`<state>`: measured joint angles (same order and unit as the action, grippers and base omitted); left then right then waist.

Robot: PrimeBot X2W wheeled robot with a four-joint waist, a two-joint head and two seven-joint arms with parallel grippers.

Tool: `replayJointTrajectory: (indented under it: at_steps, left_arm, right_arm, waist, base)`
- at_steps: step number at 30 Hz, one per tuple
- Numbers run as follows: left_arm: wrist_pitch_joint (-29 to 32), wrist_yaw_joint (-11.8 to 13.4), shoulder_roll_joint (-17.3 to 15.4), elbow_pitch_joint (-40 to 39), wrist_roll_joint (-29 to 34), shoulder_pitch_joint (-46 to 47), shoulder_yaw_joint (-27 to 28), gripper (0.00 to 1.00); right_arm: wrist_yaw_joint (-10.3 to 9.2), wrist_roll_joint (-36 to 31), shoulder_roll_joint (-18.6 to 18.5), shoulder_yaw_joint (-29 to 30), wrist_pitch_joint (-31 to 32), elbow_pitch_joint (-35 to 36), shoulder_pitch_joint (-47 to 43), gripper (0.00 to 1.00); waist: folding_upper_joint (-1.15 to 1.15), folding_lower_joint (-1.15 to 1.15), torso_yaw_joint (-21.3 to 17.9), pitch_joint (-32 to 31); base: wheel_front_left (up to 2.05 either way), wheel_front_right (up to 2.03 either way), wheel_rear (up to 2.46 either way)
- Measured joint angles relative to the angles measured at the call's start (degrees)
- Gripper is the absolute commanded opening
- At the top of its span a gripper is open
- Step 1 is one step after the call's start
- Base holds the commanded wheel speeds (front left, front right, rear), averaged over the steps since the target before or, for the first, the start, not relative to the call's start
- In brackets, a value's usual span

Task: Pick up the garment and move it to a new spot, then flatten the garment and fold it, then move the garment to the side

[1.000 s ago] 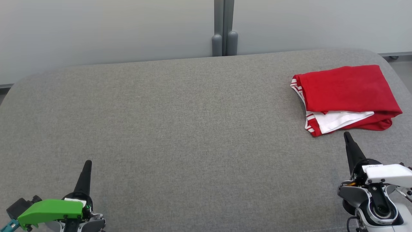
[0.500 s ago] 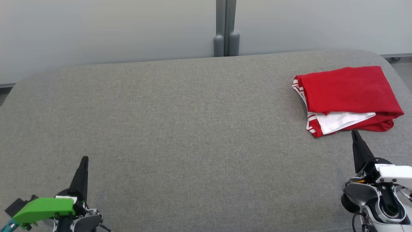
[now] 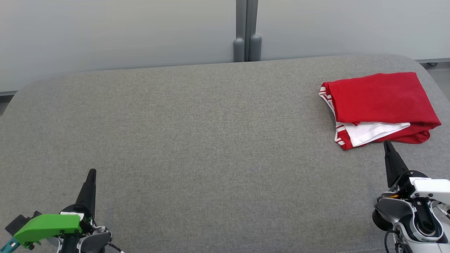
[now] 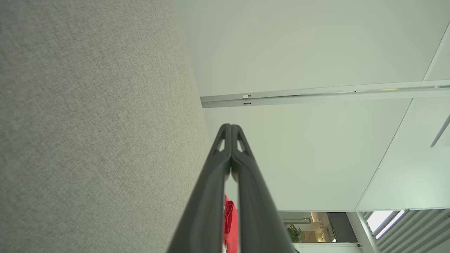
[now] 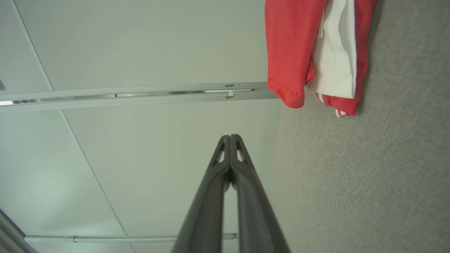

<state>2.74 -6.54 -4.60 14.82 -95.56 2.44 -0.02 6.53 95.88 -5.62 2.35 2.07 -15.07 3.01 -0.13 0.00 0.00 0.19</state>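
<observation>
The garment (image 3: 379,100) lies folded and uncovered, far right on the tabletop (image 3: 211,140). At the near edge, the left fingers (image 3: 89,189) and right fingers (image 3: 392,161) are pressed together and empty, the right seemingly just short of it.

The garment (image 3: 379,96) is bright red, with a plain white panel at one edge and thin red-and-white stripes along the trim. The table (image 3: 211,133) is covered in mid-grey cloth with a fine flecked weave. The left gripper (image 3: 92,172) has black fingers and a vivid green cover (image 3: 47,226). The right gripper (image 3: 386,143) is black too, with a white and silver-grey housing (image 3: 429,186). The wall (image 3: 105,31) is pale grey and the post (image 3: 246,31) a darker grey.
</observation>
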Motion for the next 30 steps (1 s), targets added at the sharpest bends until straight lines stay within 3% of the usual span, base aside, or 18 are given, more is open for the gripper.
replayJointTrajectory:
  at_steps: [30]
  left_arm:
    - [0.24, -0.03, 0.0, 0.87, 0.0, 0.04, 0.11, 0.0]
  right_arm:
    - [0.01, -0.01, 0.04, 0.26, 0.01, -0.47, 0.03, 0.0]
  waist:
    - [0.0, 0.0, 0.0, -0.03]
  base:
    - [0.0, 0.0, 0.0]
